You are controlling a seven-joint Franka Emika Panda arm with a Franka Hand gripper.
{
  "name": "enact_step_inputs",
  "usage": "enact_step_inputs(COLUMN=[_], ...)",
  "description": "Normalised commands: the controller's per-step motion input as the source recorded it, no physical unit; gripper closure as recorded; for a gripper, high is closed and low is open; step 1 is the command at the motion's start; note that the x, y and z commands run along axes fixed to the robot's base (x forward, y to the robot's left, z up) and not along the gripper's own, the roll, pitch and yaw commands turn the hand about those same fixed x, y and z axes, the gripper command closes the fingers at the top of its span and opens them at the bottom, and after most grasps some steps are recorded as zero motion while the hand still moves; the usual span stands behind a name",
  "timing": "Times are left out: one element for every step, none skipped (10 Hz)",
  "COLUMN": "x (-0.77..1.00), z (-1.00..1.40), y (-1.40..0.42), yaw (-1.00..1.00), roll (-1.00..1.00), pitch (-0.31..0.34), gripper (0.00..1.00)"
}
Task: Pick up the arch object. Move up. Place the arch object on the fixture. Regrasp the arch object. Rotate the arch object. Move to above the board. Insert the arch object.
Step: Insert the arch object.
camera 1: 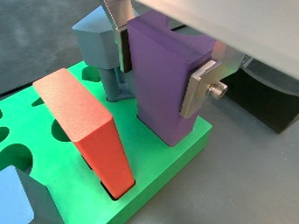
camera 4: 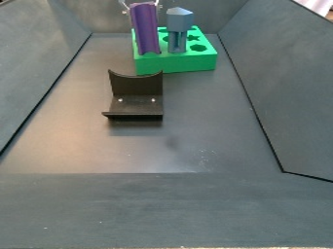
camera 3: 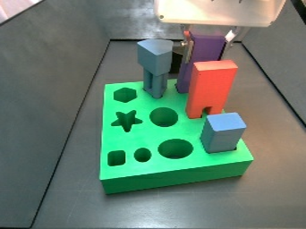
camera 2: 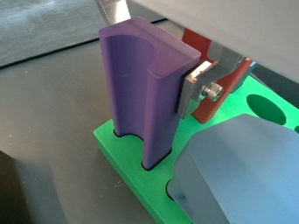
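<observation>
The purple arch object stands upright with its lower end in a hole at a corner of the green board. My gripper is shut on its upper part, one silver finger on each flat side. Both show in a wrist view from the cut-out side: arch object, finger. In a side view the arch object rises behind the red block, under the gripper. The black fixture stands on the floor, apart from the board.
A red-orange block and a grey-blue pentagon-topped post stand in the board right beside the arch object. A blue cube sits at the board's near corner. Star, circle and square holes are open. Dark tray walls surround the floor.
</observation>
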Motion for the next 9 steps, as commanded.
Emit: enact_step_inputs(x=[0.15,0.01,0.01,-0.05,-0.04,-0.22,-0.3,-0.37,-0.37], z=[-0.61,-0.42,-0.15,-0.08,-0.14,-0.29,-0.36,-0.37,-0.37], y=[0.0,0.35,0.35,0.06,0.0,0.0,-0.1,0.0,-0.06], yaw=[-0.04,-0.09,-0.04,-0.18,0.0,0.05,0.09,0.03,0.0], roll=[0.07,0.0,-0.12,-0.1,-0.08,-0.02,0.0,0.0,0.0], pitch=[0.0,0.0,0.0,-0.011,-0.151,-0.354,-0.451,-0.457,-0.459], gripper=[1.0,1.0,1.0,1.0,1.0,1.0,1.0,1.0,1.0])
